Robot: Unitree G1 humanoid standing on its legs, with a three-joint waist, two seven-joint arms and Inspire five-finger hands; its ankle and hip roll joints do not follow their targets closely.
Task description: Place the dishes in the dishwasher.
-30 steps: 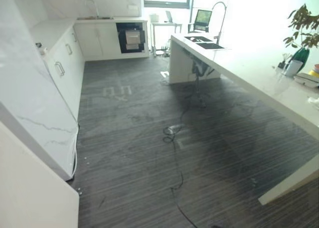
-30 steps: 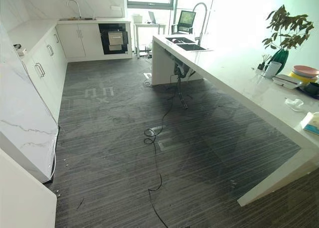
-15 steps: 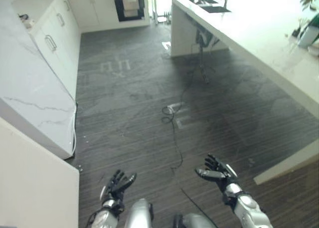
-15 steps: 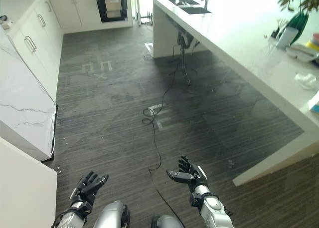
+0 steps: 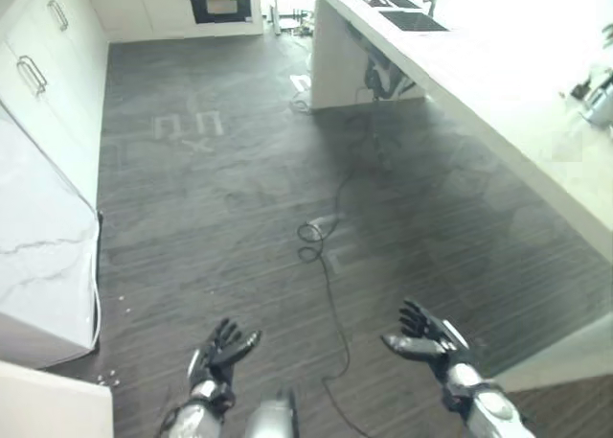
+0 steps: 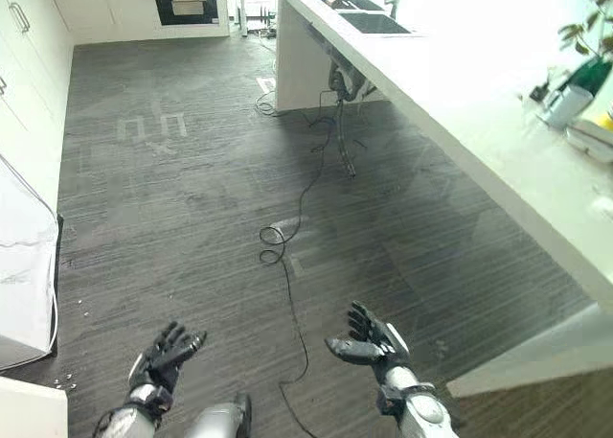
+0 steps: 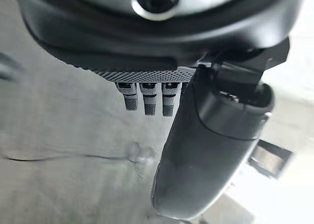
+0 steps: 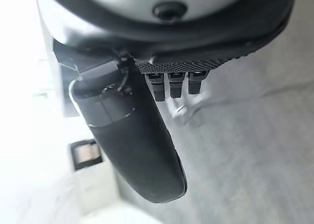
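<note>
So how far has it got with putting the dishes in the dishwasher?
Nothing looks done yet. Both the left hand and the right hand are open and hold nothing, raised over the dark floor. Some items, perhaps the dishes, sit on the long white counter to the robot's right, untouched. Left to do: reach them, pick them up and load them. I cannot tell which unit is the dishwasher.
</note>
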